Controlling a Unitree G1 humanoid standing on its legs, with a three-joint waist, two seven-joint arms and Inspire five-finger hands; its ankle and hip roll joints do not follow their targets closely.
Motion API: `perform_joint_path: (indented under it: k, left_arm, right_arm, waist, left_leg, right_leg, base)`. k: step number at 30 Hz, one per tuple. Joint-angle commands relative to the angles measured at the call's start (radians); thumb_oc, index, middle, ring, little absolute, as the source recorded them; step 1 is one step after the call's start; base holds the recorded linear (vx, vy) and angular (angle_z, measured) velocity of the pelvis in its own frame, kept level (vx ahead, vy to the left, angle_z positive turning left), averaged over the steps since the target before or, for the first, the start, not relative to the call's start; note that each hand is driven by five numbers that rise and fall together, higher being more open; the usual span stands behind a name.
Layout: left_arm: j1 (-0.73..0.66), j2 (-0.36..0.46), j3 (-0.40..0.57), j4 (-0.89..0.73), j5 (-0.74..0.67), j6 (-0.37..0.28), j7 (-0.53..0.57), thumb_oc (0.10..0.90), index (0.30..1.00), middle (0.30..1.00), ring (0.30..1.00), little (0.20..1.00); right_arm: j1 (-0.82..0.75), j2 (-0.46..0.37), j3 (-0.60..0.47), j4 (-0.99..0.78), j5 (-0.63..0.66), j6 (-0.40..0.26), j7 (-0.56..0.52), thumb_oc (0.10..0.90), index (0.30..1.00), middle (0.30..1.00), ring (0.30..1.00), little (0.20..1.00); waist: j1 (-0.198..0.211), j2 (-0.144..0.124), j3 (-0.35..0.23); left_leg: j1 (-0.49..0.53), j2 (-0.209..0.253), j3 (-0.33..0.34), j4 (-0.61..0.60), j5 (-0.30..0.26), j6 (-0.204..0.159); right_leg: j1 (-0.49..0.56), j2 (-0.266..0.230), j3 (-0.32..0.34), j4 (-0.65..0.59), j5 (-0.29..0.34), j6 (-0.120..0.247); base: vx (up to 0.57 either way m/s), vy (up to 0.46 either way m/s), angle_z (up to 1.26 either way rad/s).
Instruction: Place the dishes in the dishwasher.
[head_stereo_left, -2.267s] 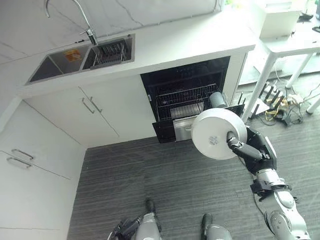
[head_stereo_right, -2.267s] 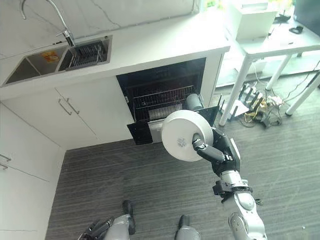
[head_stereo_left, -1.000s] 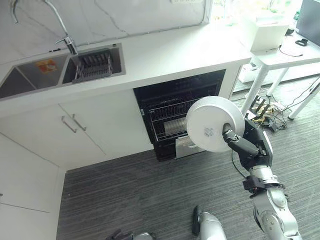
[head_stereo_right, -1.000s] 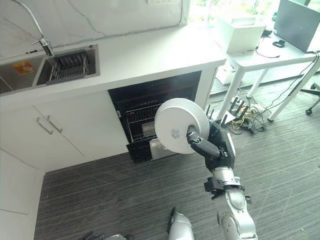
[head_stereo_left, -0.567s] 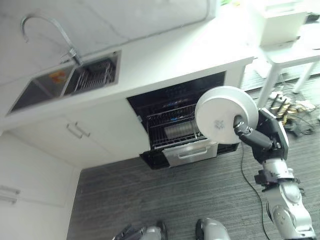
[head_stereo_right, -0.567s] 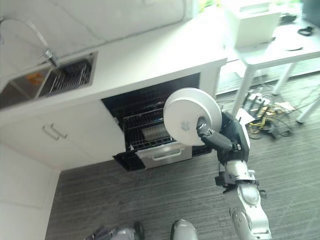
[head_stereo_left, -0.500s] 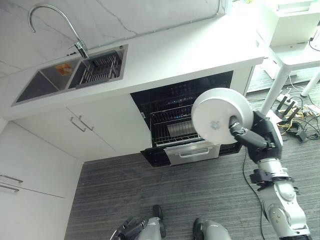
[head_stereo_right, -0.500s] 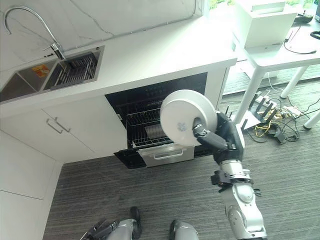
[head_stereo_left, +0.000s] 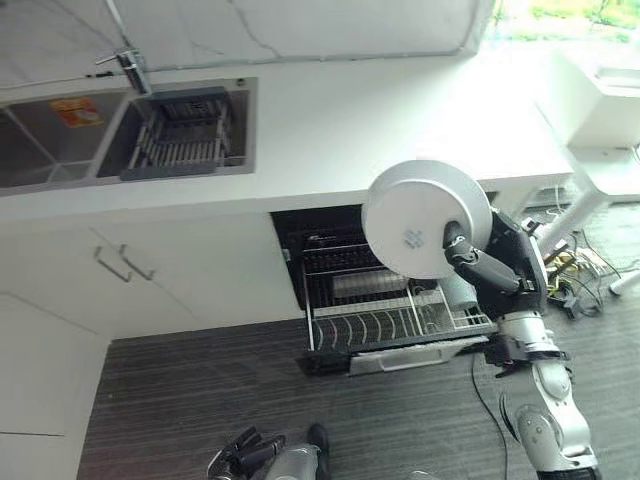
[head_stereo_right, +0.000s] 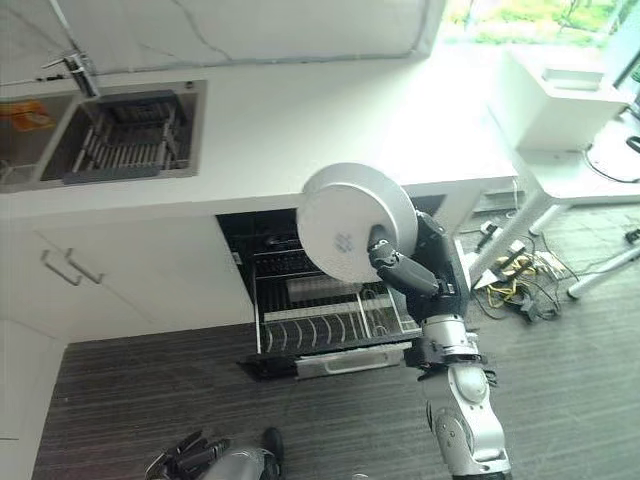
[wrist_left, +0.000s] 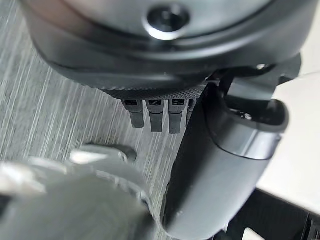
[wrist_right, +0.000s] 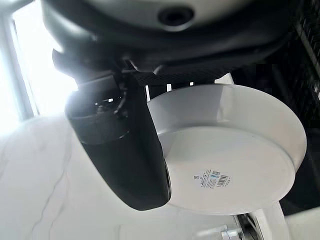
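Nearest: left hand (wrist_left: 220, 165), hanging low over the striped grey floor (wrist_left: 55, 110), idle, short fingers straight and relaxed, holding nothing. Further out: right hand (head_stereo_left: 478, 268), raised to chest height, thumb pressed on the underside and fingers curled behind the rim, clamped on a round white plate (head_stereo_left: 425, 218). Plate held upright on edge, underside with small label toward the camera; probably so as to drop edge-first between rack tines. Smooth, glazed, shallow, raised foot ring. Below and beyond: lower rack (head_stereo_left: 395, 325) of thin white wire, drawn out of the open dishwasher (head_stereo_right: 270, 245), dark cavity. Farthest: glossy white counter (head_stereo_left: 340, 120), steel sink (head_stereo_left: 180, 130).
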Motion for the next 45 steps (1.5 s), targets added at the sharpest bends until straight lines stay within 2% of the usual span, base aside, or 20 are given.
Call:
perform_joint_path:
  k: [1, 2, 3, 4, 5, 6, 7, 11, 12, 17, 22, 23, 28, 32, 35, 39, 45]
  left_arm:
    - [0.092, 0.018, -0.024, -0.033, 0.028, -0.012, 0.013, 0.800, 0.900, 0.900, 0.900, 0.900]
    - [0.093, 0.019, -0.026, -0.043, 0.024, -0.007, 0.019, 0.800, 0.900, 0.900, 0.900, 0.900]
    - [0.092, 0.024, -0.029, -0.057, 0.023, 0.004, 0.020, 0.800, 0.900, 0.900, 0.900, 0.900]
    - [0.090, 0.027, -0.030, -0.062, 0.027, 0.008, 0.020, 0.800, 0.900, 0.900, 0.900, 0.900]
    - [0.066, 0.040, -0.042, -0.081, 0.045, 0.031, 0.021, 0.800, 0.900, 0.900, 0.900, 0.900]
    - [0.062, 0.046, -0.045, -0.090, 0.054, 0.043, 0.020, 0.800, 0.900, 0.900, 0.900, 0.900]
    - [0.067, 0.049, -0.041, -0.111, 0.048, 0.060, 0.027, 0.800, 0.900, 0.900, 0.900, 0.900]
    - [0.067, 0.049, -0.041, -0.112, 0.048, 0.060, 0.028, 0.800, 0.900, 0.900, 0.900, 0.900]
    - [0.095, 0.012, -0.034, -0.096, 0.053, 0.043, 0.039, 0.800, 0.900, 0.900, 0.900, 0.900]
    - [0.125, -0.007, -0.021, -0.067, 0.076, 0.014, 0.021, 0.800, 0.900, 0.900, 0.900, 0.900]
    - [0.128, -0.008, -0.018, -0.065, 0.077, 0.012, 0.018, 0.800, 0.900, 0.900, 0.900, 0.900]
    - [0.134, -0.007, -0.024, -0.055, 0.095, -0.005, 0.008, 0.800, 0.900, 0.900, 0.900, 0.900]
    - [0.129, 0.006, -0.033, -0.046, 0.104, -0.012, 0.004, 0.800, 0.900, 0.900, 0.900, 0.900]
    - [0.130, 0.015, -0.034, -0.048, 0.122, -0.010, 0.003, 0.800, 0.900, 0.900, 0.900, 0.900]
    - [0.131, 0.033, -0.055, -0.050, 0.140, 0.001, 0.005, 0.800, 0.900, 0.900, 0.900, 0.900]
    - [0.134, 0.045, -0.070, -0.066, 0.142, 0.016, 0.011, 0.800, 0.900, 0.900, 0.900, 0.900]
    - [0.150, 0.070, -0.094, -0.086, 0.144, 0.025, -0.006, 0.800, 0.900, 0.900, 0.900, 0.900]
  right_arm:
    - [-0.051, -0.026, -0.073, -0.127, -0.061, -0.177, -0.014, 0.400, 0.300, 0.300, 0.300, 0.300]
    - [-0.051, -0.031, -0.072, -0.118, -0.060, -0.184, -0.012, 0.400, 0.300, 0.300, 0.300, 0.300]
    - [-0.058, -0.041, -0.073, -0.100, -0.059, -0.193, -0.011, 0.400, 0.300, 0.300, 0.300, 0.300]
    - [-0.062, -0.046, -0.072, -0.094, -0.065, -0.199, -0.014, 0.400, 0.300, 0.300, 0.300, 0.300]
    - [-0.071, -0.073, -0.069, -0.088, -0.126, -0.219, -0.027, 0.400, 0.300, 0.300, 0.300, 0.300]
    - [-0.070, -0.074, -0.067, -0.091, -0.159, -0.220, -0.038, 0.400, 0.300, 0.300, 0.300, 0.300]
    - [-0.066, -0.087, -0.065, -0.094, -0.185, -0.218, -0.038, 0.400, 0.300, 0.300, 0.300, 0.300]
    - [-0.066, -0.087, -0.065, -0.094, -0.185, -0.218, -0.038, 0.400, 0.300, 0.300, 0.300, 0.300]
    - [-0.058, -0.123, -0.072, -0.076, -0.260, -0.208, -0.026, 0.400, 0.300, 0.300, 0.300, 0.300]
    - [-0.052, -0.197, -0.065, -0.089, -0.477, -0.233, -0.029, 0.400, 0.300, 0.300, 0.300, 0.300]
    - [-0.052, -0.207, -0.063, -0.091, -0.498, -0.238, -0.031, 0.400, 0.300, 0.300, 0.300, 0.300]
    - [-0.060, -0.287, -0.038, -0.086, -0.696, -0.271, -0.058, 0.400, 0.300, 0.300, 0.300, 0.300]
    - [-0.103, -0.359, 0.031, -0.019, -0.838, -0.274, -0.097, 0.400, 0.300, 0.300, 0.300, 0.300]
    - [-0.132, -0.393, 0.077, 0.032, -0.895, -0.270, -0.123, 0.400, 0.300, 0.300, 0.300, 0.300]
    - [-0.192, -0.429, 0.155, 0.132, -0.952, -0.246, -0.154, 0.400, 0.300, 0.300, 0.300, 0.300]
    - [-0.262, -0.432, 0.235, 0.246, -0.998, -0.234, -0.186, 0.400, 0.300, 0.300, 0.300, 0.300]
    - [-0.366, -0.403, 0.354, 0.484, -1.109, -0.218, -0.292, 0.400, 0.300, 0.300, 0.300, 0.300]
  waist:
    - [-0.052, 0.061, -0.045]
    - [-0.054, 0.060, -0.040]
    - [-0.058, 0.056, -0.032]
    - [-0.060, 0.055, -0.029]
    - [-0.076, 0.022, -0.006]
    - [-0.079, 0.018, -0.005]
    - [-0.082, 0.017, 0.000]
    - [-0.082, 0.017, 0.000]
    - [-0.067, 0.004, -0.023]
    - [-0.056, 0.011, -0.041]
    - [-0.055, 0.012, -0.043]
    - [-0.039, 0.015, -0.048]
    - [-0.018, 0.013, -0.065]
    - [-0.003, 0.012, -0.070]
    - [0.031, 0.009, -0.073]
    - [0.057, 0.012, -0.067]
    - [0.103, 0.020, -0.056]
  left_leg:
    - [-0.035, 0.068, -0.100, 0.060, -0.141, -0.069]
    - [-0.033, 0.064, -0.105, 0.060, -0.142, -0.069]
    - [-0.033, 0.058, -0.115, 0.060, -0.139, -0.073]
    - [-0.031, 0.057, -0.118, 0.060, -0.140, -0.075]
    - [-0.027, 0.032, -0.108, 0.060, -0.149, -0.081]
    - [-0.025, 0.029, -0.104, 0.060, -0.156, -0.078]
    - [-0.015, 0.030, -0.101, 0.060, -0.163, -0.076]
    - [-0.014, 0.030, -0.101, 0.060, -0.163, -0.076]
    - [0.015, 0.043, -0.066, 0.060, -0.177, -0.093]
    - [0.017, 0.053, -0.062, 0.060, -0.177, -0.108]
    - [0.019, 0.054, -0.063, 0.060, -0.178, -0.110]
    - [0.037, 0.058, -0.078, 0.060, -0.188, -0.120]
    - [0.032, 0.058, -0.098, 0.060, -0.183, -0.130]
    - [0.031, 0.056, -0.111, 0.060, -0.182, -0.134]
    - [0.026, 0.056, -0.128, 0.060, -0.177, -0.142]
    - [0.021, 0.054, -0.144, 0.060, -0.169, -0.147]
    - [0.005, 0.049, -0.172, 0.060, -0.151, -0.154]
  right_leg:
    - [-0.074, 0.064, 0.015, 0.018, 0.143, 0.050]
    - [-0.103, 0.077, 0.020, 0.013, 0.133, 0.042]
    - [-0.119, 0.108, 0.025, -0.051, 0.112, 0.030]
    - [-0.120, 0.116, 0.026, -0.074, 0.106, 0.027]
    - [-0.235, 0.093, 0.089, -0.074, 0.067, 0.036]
    - [-0.244, 0.089, 0.106, -0.074, 0.081, 0.042]
    - [-0.250, 0.090, 0.116, -0.074, 0.085, 0.045]
    - [-0.250, 0.090, 0.116, -0.074, 0.085, 0.045]
    - [-0.231, 0.078, 0.094, -0.074, 0.034, 0.039]
    - [-0.222, 0.074, 0.070, -0.074, 0.014, 0.032]
    - [-0.219, 0.074, 0.068, -0.074, 0.012, 0.031]
    - [-0.192, 0.077, 0.053, -0.074, -0.009, 0.030]
    - [-0.183, 0.078, 0.032, -0.074, -0.018, 0.027]
    - [-0.176, 0.077, 0.017, -0.074, -0.023, 0.025]
    - [-0.167, 0.074, -0.004, -0.074, -0.028, 0.025]
    - [-0.159, 0.070, -0.024, -0.074, -0.030, 0.024]
    - [-0.150, 0.062, -0.058, -0.074, -0.030, 0.023]
  base:
    - [0.11, 0.137, 0.05]
    - [0.09, 0.005, 0.16]
    - [0.08, -0.068, 0.15]
    - [0.07, -0.229, 0.23]
    - [0.08, -0.220, 0.10]
    - [0.12, -0.253, 0.41]
    - [0.11, -0.092, 0.43]
    - [0.07, -0.078, 0.12]
    - [0.23, -0.322, -0.11]
    - [0.08, -0.143, 0.00]
    - [0.02, -0.038, 0.04]
    - [0.07, -0.137, 0.06]
    - [0.04, -0.084, 0.16]
    - [0.01, -0.048, 0.09]
    - [0.00, -0.045, 0.13]
    - [-0.01, -0.016, 0.19]
    - [0.01, -0.007, 0.15]
